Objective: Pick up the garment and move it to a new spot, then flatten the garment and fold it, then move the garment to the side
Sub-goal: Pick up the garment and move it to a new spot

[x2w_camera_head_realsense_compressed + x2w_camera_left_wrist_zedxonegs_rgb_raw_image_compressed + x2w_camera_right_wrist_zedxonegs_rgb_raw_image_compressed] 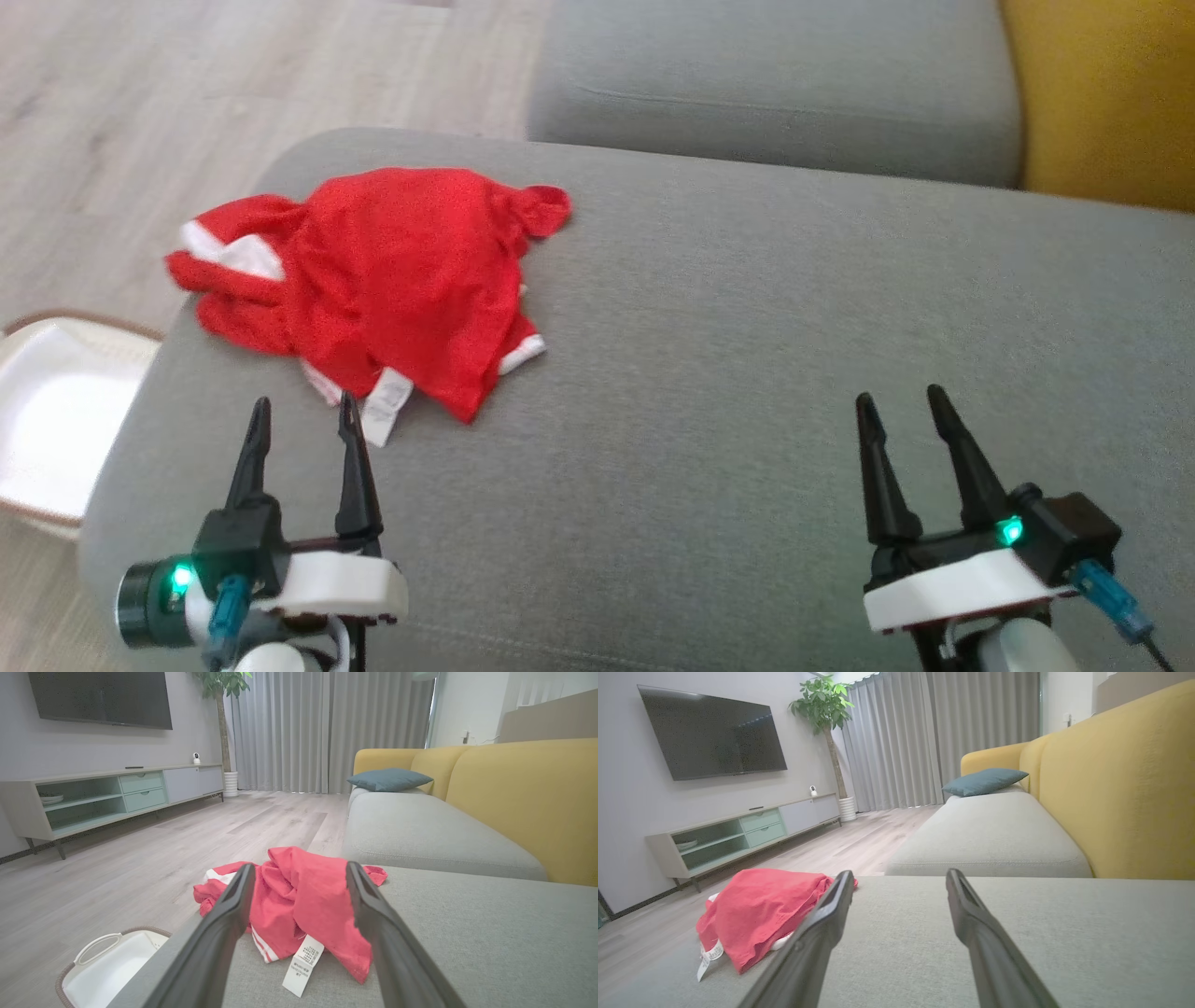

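step: first pick-up | garment: crumpled at 10 o'clock on cushion, near its edge | left gripper, right gripper: jaws wide, empty | advice: left gripper should reach toward 12 o'clock and pinch bunched folds, not the label

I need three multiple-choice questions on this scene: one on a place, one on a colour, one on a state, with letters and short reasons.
1. Where does the garment lie?
A. in the basket
B. on the grey cushion
C. on the floor
2. What is its main colour?
A. red
B. blue
C. yellow
3. How is the left gripper?
A. shut on the garment
B. shut, empty
C. open, empty
Answers: 1 B, it rests near the cushion's left end, while the basket sits on the floor; 2 A, red cloth with white trim; 3 C, its fingers stand apart, gripping nothing.
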Available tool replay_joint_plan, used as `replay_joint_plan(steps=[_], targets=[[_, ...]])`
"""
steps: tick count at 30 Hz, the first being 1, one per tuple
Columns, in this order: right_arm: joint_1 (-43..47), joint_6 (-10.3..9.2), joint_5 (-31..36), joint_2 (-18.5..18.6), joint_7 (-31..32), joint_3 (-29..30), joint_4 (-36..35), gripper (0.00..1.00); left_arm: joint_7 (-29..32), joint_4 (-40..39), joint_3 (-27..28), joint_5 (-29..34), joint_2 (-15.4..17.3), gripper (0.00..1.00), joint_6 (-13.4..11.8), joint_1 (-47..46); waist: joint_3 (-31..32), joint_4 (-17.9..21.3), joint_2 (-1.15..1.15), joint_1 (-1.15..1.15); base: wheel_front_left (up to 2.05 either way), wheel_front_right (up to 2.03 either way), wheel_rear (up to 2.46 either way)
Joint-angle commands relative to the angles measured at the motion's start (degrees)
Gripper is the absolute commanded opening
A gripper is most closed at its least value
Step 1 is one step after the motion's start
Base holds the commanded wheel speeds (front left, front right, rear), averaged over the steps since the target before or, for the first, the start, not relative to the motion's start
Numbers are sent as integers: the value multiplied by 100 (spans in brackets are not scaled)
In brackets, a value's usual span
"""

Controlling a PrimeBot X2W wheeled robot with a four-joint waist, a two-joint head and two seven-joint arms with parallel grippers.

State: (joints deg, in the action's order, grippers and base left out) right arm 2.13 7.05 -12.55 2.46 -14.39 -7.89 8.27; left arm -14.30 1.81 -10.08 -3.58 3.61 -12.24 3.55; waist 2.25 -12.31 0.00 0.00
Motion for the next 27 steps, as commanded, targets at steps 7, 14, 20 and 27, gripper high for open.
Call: replay_joint_plan(steps=[7, 14, 20, 27], targets=[[-44, 44, -59, 42, -61, -284, -161, 100, -70, -234, 347, 67, -15, 100, 54, -22, 114, -686, 0, 0, 0, 0, 0], [-9, 44, -94, 42, -61, -351, -159, 100, -70, -262, 452, 86, -23, 100, 92, 55, 148, -974, 0, 0, 0, 0, 0], [16, 44, -92, 42, -61, -374, -163, 100, -70, -292, 565, 108, -26, 100, 153, 77, 134, -1046, 0, 0, 0, 0, 0], [-51, 44, -19, 42, -61, -329, -190, 100, -70, -348, 799, 83, 23, 100, 241, -110, -135, -877, 0, 0, 0, 0, 0]])
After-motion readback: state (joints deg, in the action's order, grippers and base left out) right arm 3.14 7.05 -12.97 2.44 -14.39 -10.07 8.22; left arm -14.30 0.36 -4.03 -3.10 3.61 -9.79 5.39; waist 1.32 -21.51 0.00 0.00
